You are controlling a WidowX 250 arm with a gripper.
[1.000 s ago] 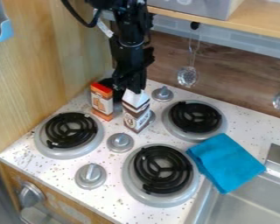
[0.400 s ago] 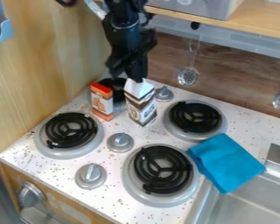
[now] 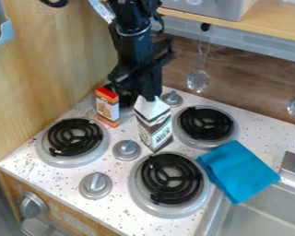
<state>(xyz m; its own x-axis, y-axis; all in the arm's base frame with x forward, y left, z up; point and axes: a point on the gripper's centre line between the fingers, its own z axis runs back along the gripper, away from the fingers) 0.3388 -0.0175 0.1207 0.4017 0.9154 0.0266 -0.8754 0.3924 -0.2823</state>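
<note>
The black gripper (image 3: pixel 150 95) hangs down from the top of the view, over the stove's back part. It is shut on the peaked white top of a brown-and-white carton (image 3: pixel 155 129). The carton is near upright, slightly turned, and appears held above the white stove top, between the back right burner and the middle knob. Behind and to the left of it, an orange-and-white box with a red top (image 3: pixel 107 107) stands upright, apart from the carton. The arm partly covers the dark back left burner area beside that box.
Black coil burners lie at the left (image 3: pixel 75 137), back right (image 3: pixel 206 122) and front (image 3: pixel 172 179). Knobs (image 3: pixel 126 150) stick up between them. A folded blue cloth (image 3: pixel 238 171) lies by the sink (image 3: pixel 264 214). A wooden wall (image 3: pixel 51 60) bounds the left; a ladle (image 3: pixel 198 80) hangs behind.
The gripper has moved a little right and toward the camera. The carton has come along with it, rising and turning slightly. The orange box has stayed where it was.
</note>
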